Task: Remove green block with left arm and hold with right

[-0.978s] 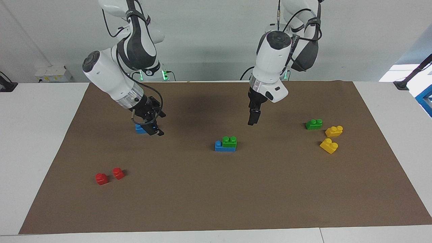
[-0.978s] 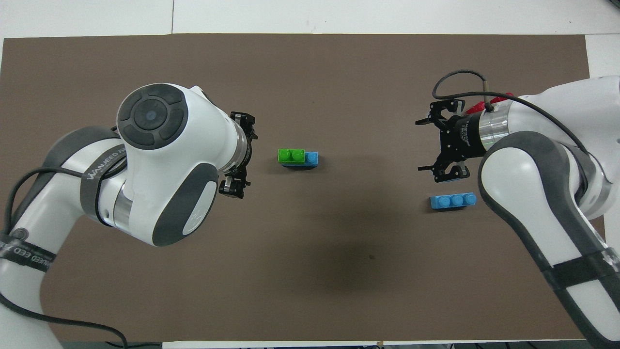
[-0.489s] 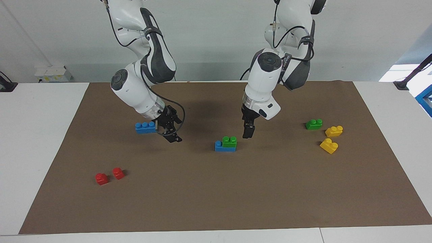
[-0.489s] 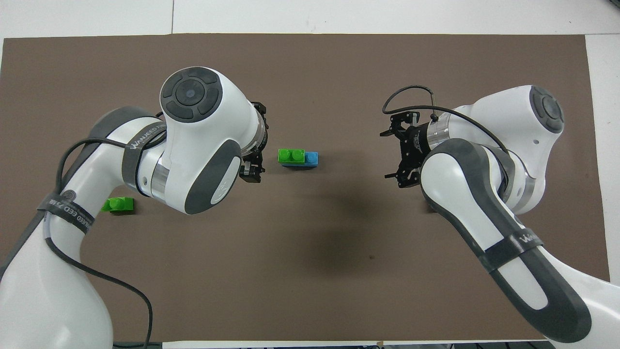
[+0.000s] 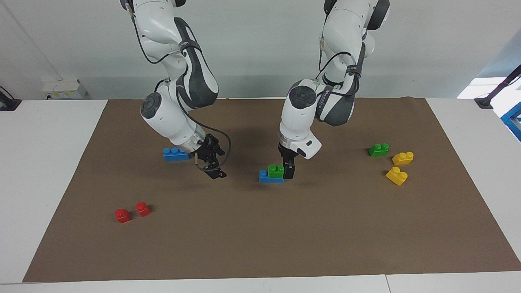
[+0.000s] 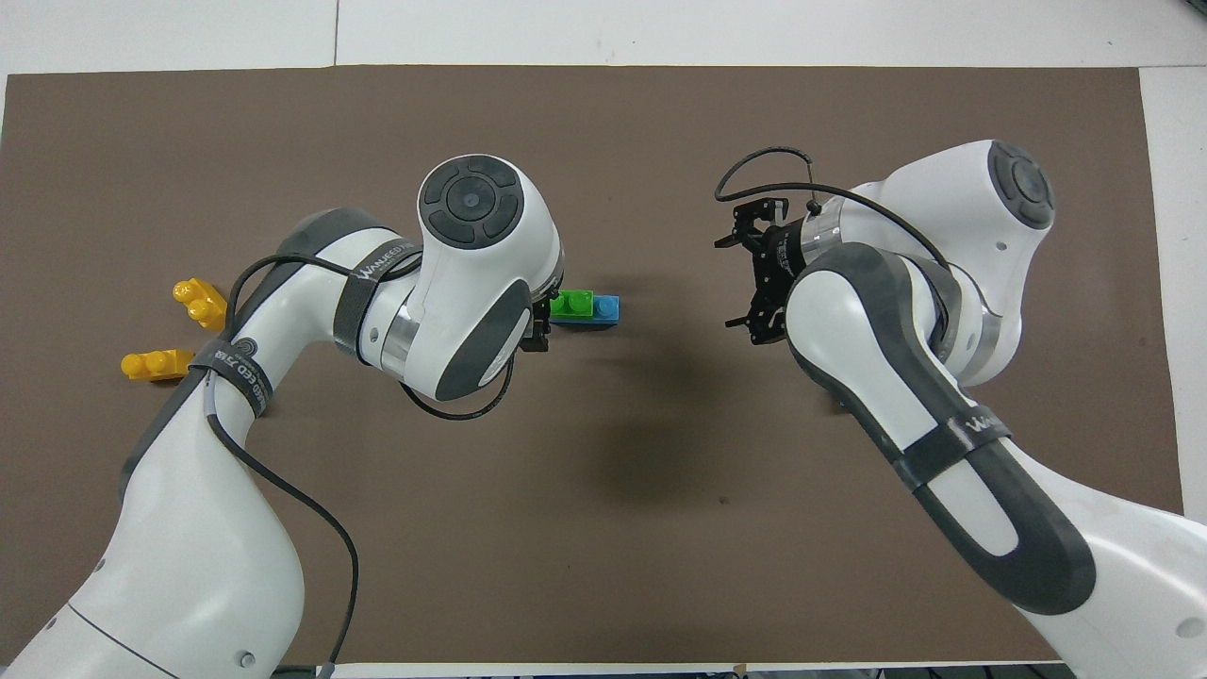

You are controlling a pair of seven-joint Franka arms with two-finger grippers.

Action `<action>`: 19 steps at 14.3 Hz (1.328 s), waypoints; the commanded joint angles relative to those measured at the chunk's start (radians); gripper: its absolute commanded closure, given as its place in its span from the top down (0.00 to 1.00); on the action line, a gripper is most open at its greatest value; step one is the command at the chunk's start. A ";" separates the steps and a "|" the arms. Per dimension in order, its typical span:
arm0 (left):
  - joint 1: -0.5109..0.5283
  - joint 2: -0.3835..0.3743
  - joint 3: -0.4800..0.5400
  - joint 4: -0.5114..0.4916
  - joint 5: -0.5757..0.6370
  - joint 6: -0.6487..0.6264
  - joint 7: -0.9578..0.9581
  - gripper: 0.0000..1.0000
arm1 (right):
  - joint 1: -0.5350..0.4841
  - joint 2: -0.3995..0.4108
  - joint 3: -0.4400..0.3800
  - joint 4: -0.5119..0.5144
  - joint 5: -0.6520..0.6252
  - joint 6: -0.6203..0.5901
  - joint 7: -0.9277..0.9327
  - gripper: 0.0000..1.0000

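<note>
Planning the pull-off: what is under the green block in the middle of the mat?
A blue three-stud brick lies under the green block; one blue stud shows beside it, the rest are covered. The open left gripper stands at the green block's end.

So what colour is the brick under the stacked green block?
Blue; clearest in the facing view.

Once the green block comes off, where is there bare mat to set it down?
The mat's wide strip farther from the robots than the blue brick and green block is bare, bordered by the red bricks. Crowded: the yellow bricks and loose green brick.
</note>
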 commanded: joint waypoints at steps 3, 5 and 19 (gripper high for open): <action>-0.012 0.034 0.015 0.010 0.033 0.076 -0.041 1.00 | 0.038 0.090 0.002 0.057 0.027 0.051 -0.003 0.99; -0.015 0.032 0.015 -0.001 0.033 0.059 -0.049 1.00 | 0.063 0.108 0.002 0.054 0.027 0.094 0.012 0.99; -0.052 0.017 0.015 -0.066 0.044 0.065 -0.169 1.00 | 0.184 0.148 0.002 0.028 0.053 0.223 0.155 0.99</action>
